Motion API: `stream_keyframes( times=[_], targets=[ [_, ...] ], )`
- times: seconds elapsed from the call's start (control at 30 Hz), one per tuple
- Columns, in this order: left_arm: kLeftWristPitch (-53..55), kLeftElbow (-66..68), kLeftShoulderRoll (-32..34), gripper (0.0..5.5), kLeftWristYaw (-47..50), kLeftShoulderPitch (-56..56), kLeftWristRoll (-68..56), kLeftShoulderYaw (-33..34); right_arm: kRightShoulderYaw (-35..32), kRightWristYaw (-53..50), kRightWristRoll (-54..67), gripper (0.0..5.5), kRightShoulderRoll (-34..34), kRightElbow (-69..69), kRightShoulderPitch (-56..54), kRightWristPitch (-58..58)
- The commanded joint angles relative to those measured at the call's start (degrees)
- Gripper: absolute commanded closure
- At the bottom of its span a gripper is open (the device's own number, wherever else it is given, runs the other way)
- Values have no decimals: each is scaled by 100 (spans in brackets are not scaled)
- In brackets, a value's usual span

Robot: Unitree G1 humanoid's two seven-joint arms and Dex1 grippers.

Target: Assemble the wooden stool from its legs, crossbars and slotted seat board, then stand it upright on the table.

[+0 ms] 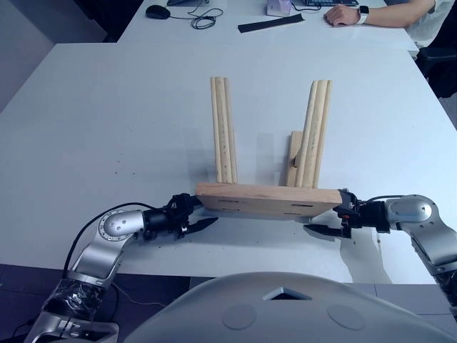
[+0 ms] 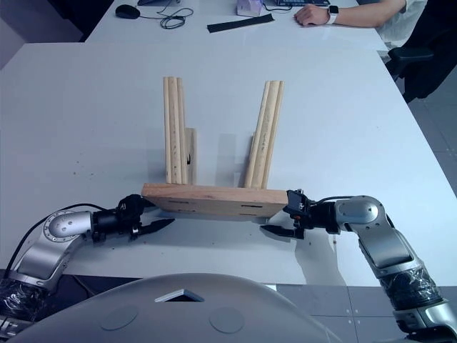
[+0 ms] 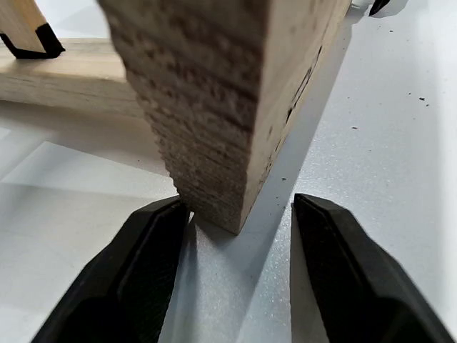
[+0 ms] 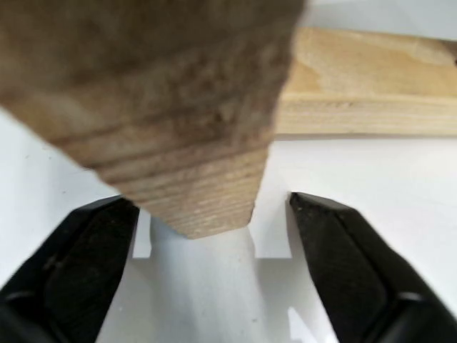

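My left pincer (image 1: 196, 214) and right pincer (image 1: 327, 214), both open and holding nothing, straddle the ends of the pale slotted wooden seat board (image 1: 268, 200) (stiff, probably light, rough-grained): grip there.

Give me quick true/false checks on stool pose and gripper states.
1. The stool stands upright. False: it lies on its side on the table, with the seat board on edge nearest the robot and the legs pointing away.
2. The left gripper is open at the seat board's left end. True.
3. The right gripper is shut on a leg. False: it is open, straddling the board's right end.
4. Slots show in the board's near face. True.
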Motion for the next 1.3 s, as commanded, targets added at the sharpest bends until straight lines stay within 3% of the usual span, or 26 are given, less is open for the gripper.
stream_keyframes(
  times=[0.03, 0.17, 0.4, 0.63, 0.83, 0.97, 1.17, 1.3],
  targets=[
    [246, -6, 57, 331, -204, -58, -55, -125, 80, -10, -49, 228, 25, 73, -93, -30],
    [221, 55, 113, 384, -264, -44, -60, -92, 53, 50, 41, 289, 34, 26, -50, -54],
    [333, 36, 90, 389, -232, -127, -58, -31, 26, -9, 112, 387, 92, -121, 3, -20],
    [777, -738, 310, 389, -215, 77, -520, 487, -482, 221, 807, 387, -326, -1055, 420, 786],
    [2133, -2947, 626, 389, 144, 1307, -1695, 1567, -1722, 569, 2343, 387, -1067, -2373, 795, 2207],
    [3415, -4005, 924, 389, 581, 1524, -3286, 2702, -2702, 781, 3375, 387, -1513, -3022, 1092, 3196],
    [4623, -4415, 2306, 389, 1443, 1562, -6770, 4382, -4377, 1085, 5188, 387, -2229, -3428, 1300, 4975],
    [4849, -4304, 3136, 389, 2065, 1861, -8940, 5070, -5036, 656, 7523, 387, -3076, -2881, 831, 6024]
  ],
)
